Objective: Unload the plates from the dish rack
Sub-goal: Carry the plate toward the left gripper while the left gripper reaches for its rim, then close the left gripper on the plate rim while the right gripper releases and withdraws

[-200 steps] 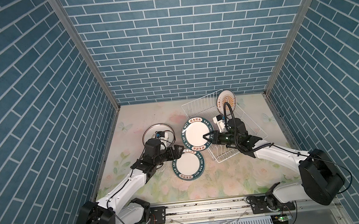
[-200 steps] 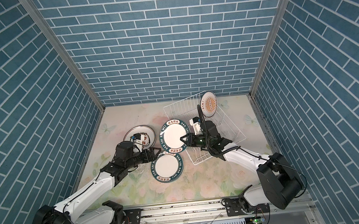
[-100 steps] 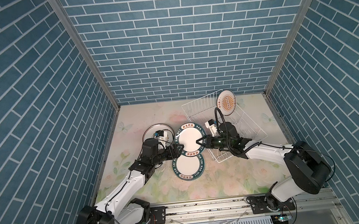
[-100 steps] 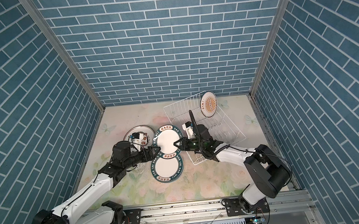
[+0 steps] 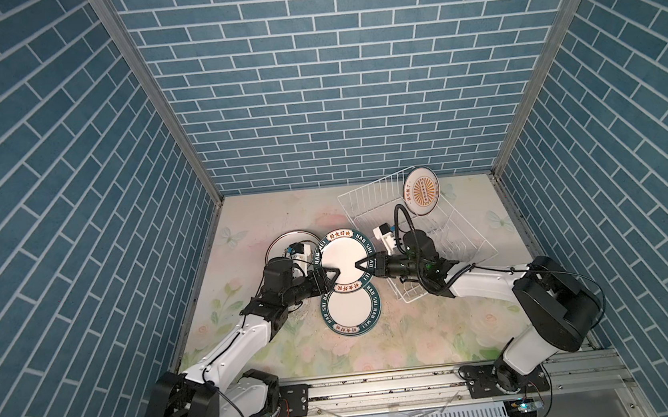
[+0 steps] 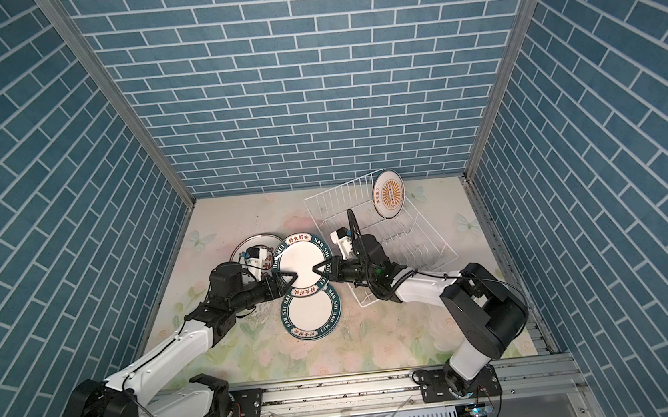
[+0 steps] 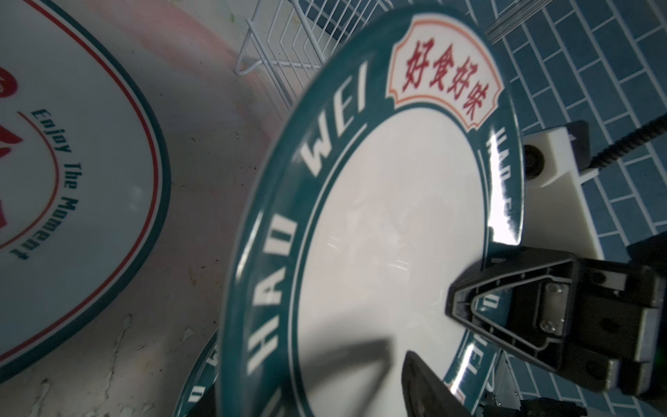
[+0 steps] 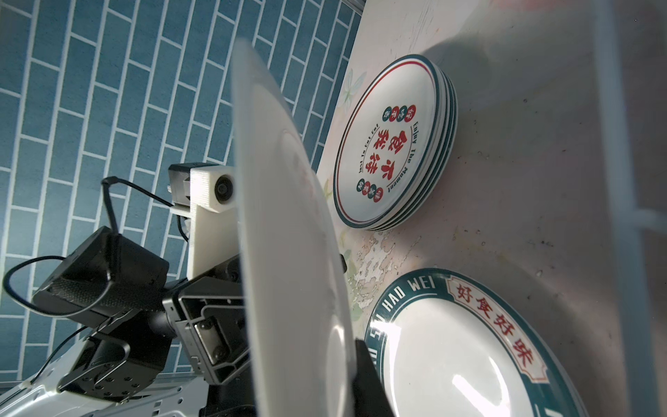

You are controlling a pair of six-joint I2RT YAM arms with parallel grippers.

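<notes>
A green-rimmed plate (image 5: 343, 254) (image 6: 301, 258) hangs tilted above the table between both arms. My right gripper (image 5: 360, 263) (image 6: 317, 267) is shut on its right rim. My left gripper (image 5: 330, 271) (image 6: 288, 276) is open, jaws astride the left rim; its finger (image 7: 426, 386) casts a shadow on the plate's face (image 7: 379, 234). The white wire dish rack (image 5: 369, 206) (image 6: 332, 205) holds one upright sunburst plate (image 5: 422, 196) (image 6: 390, 199) at its far end. In the right wrist view the held plate (image 8: 288, 234) shows edge-on.
Another green-rimmed plate (image 5: 350, 312) (image 6: 311, 316) (image 8: 469, 353) lies flat just below the held one. A stack of red-lettered plates (image 5: 285, 243) (image 6: 250, 244) (image 8: 389, 144) sits at the left, partly under the left wrist. Blue brick walls close in three sides.
My right gripper has carried the green-rimmed plate leftward, away from the rack. The left gripper's jaws have come round its left rim and narrowed.
</notes>
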